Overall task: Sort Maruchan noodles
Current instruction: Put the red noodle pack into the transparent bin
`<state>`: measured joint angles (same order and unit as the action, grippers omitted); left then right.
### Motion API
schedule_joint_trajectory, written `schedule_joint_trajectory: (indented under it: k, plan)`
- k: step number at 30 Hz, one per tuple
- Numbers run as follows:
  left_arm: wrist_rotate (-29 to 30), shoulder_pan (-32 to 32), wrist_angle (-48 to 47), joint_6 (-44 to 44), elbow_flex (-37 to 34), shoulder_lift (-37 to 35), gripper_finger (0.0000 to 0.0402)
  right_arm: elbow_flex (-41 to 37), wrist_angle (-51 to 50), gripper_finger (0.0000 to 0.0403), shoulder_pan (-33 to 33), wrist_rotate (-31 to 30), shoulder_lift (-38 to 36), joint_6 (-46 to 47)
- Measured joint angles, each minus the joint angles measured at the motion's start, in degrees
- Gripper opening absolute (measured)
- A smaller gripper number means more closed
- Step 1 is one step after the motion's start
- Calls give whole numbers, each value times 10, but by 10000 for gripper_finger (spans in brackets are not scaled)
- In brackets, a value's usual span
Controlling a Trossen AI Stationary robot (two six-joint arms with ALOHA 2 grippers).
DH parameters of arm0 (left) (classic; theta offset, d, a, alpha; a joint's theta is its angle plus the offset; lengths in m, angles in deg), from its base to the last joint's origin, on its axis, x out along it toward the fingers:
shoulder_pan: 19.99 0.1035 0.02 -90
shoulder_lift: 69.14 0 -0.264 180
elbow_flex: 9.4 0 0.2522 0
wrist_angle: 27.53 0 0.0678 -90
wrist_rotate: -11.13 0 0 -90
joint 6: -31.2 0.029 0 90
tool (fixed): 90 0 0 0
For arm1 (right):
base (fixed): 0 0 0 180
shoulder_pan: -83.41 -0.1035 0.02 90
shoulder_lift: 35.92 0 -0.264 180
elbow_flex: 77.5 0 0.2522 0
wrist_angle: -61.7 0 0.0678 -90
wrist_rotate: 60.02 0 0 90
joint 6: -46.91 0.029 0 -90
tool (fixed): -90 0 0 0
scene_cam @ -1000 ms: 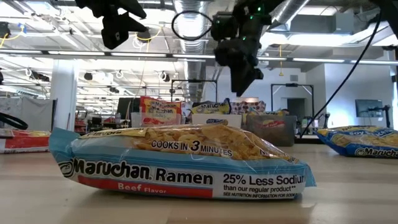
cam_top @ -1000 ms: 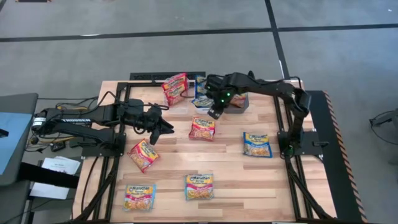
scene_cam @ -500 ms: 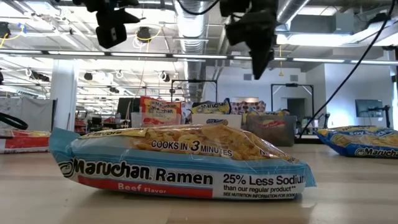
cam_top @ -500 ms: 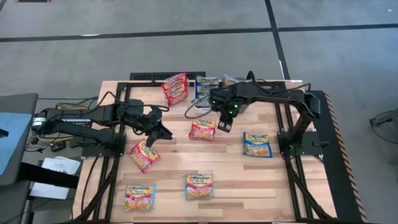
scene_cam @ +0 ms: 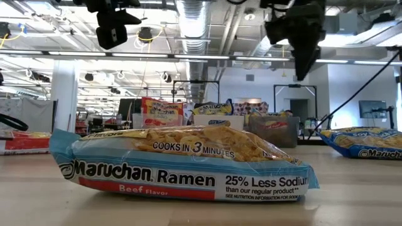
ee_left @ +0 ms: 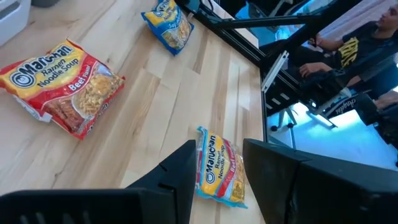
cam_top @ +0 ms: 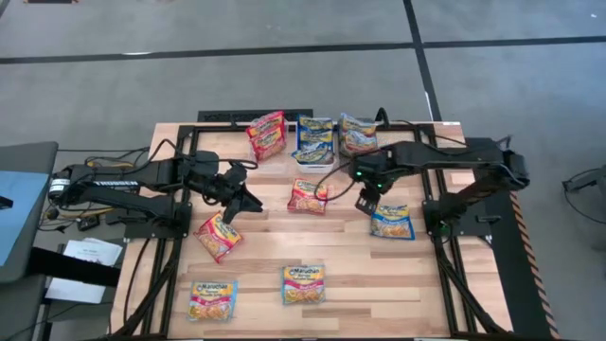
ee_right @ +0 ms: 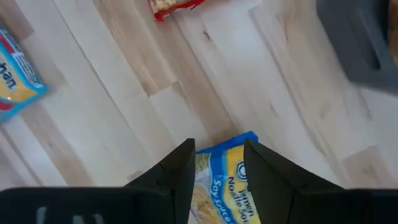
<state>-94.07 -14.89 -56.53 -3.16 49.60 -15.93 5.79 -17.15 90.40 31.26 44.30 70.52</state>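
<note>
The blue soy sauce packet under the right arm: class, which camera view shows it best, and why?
The high view: the whole blue packet lies flat on the table, the right tool above its corner. The right wrist view shows one end between open fingers; the low view, its edge; the left wrist view, it far off.

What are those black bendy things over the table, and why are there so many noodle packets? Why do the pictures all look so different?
The black bendy things are two robot arms, each ending in a two-finger pincher. One camera looks straight down, one sits at table height, and one rides on each arm's wrist. That is why the pictures differ.

Noodle packets lie scattered on the wooden table, and some sit in bins at the back. The left gripper hangs open above a red packet, holding nothing. The right gripper hangs open, empty too, right over a blue packet. Its wrist camera sees that packet between its fingers. It may grab it next.
</note>
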Motion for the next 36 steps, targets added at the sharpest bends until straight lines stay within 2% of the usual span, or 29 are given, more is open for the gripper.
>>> schedule_joint_trajectory:
  k: [5,11,19,25,31,36]
  plan:
    - [0,0,-3,0,0,-5,118,-49,45,162,-19,0,-41,53]
    - [1,0,-9,3,0,-38,116,-85,92,162,-51,-1,-45,93]
    - [36,0,-40,7,0,-109,104,-91,166,166,-82,-5,11,95]
    - [40,0,-45,7,1,-150,103,-90,233,192,-89,-4,60,89]
    - [39,0,-56,7,1,-163,102,-88,310,227,-89,-3,101,72]
    - [40,0,-71,7,0,-161,102,-86,406,239,-85,1,124,11]
